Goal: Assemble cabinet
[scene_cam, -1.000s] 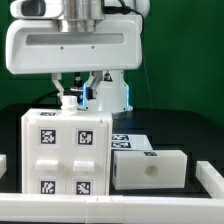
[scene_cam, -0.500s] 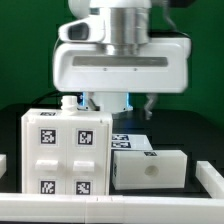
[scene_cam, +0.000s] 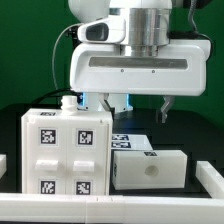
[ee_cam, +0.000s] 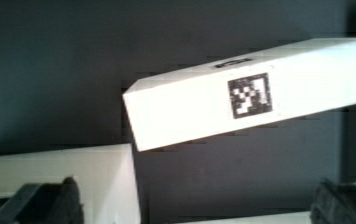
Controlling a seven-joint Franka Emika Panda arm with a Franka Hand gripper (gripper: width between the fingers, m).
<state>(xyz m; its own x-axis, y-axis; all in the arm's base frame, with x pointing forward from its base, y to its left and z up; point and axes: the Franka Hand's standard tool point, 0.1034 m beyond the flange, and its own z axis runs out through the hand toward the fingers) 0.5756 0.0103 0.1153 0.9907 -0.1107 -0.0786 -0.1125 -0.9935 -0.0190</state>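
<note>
- Hovering above the dark desk (scene_cam: 195, 135), the black fingers (scene_cam: 164, 108) stand wide apart with nothing between them.
- The tall white matte plastic cabinet box (scene_cam: 62, 150), bearing four square tags, stands at the exterior view's left.
- A smaller white plastic block (scene_cam: 150, 168) lies just beside it.

ACCESS | exterior view's left: blocked by the tall cabinet box (scene_cam: 68, 150) | just beside it, right: lower cabinet piece (scene_cam: 150, 168), room left above it | far right: bordered by a white rail piece | near edge: closed by the front rail (scene_cam: 110, 208) | overhead: occupied by the robot arm (scene_cam: 140, 60)
</note>
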